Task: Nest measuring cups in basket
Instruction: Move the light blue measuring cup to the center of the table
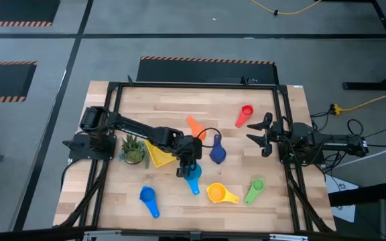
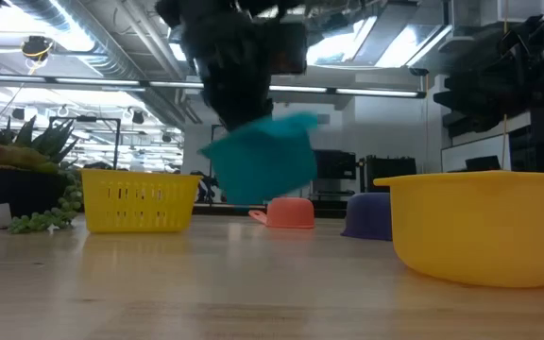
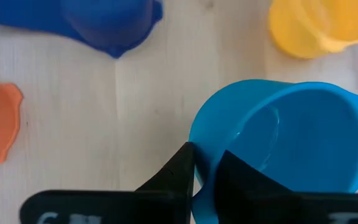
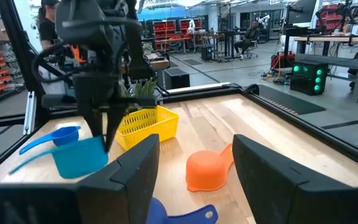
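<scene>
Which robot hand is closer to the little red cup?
Right. The right gripper waits just beside the red cup; the left gripper is farther off mid-table, holding the light blue cup.

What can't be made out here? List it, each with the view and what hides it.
- Light blue cup, left wrist view: far side cut off by the picture edge; near rim behind the left gripper.
- Basket, high view: part hidden under the left arm.
- Low view: red and green cups not visible; yellow cup fills that side.

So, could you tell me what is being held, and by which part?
The left gripper pinches the light blue measuring cup by its rim wall, lifted; right gripper holds nothing.
</scene>
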Robot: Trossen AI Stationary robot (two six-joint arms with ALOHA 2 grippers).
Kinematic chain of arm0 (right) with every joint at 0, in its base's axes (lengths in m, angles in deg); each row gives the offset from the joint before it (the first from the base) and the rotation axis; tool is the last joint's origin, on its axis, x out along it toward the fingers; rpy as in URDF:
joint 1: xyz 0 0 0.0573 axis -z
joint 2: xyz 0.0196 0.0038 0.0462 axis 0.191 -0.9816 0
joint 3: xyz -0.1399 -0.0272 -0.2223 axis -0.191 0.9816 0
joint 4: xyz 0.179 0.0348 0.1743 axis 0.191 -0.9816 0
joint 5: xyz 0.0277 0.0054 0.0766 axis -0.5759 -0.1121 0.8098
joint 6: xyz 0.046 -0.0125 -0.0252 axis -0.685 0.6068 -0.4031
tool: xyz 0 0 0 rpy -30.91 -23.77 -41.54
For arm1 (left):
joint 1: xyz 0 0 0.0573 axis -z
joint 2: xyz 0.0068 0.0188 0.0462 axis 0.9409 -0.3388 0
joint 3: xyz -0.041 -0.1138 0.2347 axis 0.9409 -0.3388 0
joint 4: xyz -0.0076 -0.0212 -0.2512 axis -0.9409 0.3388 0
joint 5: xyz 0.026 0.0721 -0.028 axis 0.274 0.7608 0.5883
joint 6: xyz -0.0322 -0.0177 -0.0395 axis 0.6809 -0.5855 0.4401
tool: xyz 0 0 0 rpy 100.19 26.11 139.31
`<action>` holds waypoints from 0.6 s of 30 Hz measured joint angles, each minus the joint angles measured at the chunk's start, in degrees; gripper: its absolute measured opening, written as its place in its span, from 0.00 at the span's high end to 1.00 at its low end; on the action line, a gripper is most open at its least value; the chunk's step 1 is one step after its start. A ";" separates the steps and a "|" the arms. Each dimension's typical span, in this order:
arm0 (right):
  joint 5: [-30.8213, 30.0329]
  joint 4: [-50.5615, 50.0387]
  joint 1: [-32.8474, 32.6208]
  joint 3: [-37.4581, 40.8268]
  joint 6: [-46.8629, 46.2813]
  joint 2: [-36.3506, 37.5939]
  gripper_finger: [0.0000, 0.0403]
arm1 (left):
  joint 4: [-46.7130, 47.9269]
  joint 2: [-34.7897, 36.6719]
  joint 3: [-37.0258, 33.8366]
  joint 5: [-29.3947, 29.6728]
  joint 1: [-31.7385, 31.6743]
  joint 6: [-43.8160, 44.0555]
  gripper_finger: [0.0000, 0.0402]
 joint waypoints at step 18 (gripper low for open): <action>-0.02 0.07 0.00 0.00 0.02 -0.11 0.48 | -0.14 -1.88 0.00 2.95 -1.29 0.00 0.85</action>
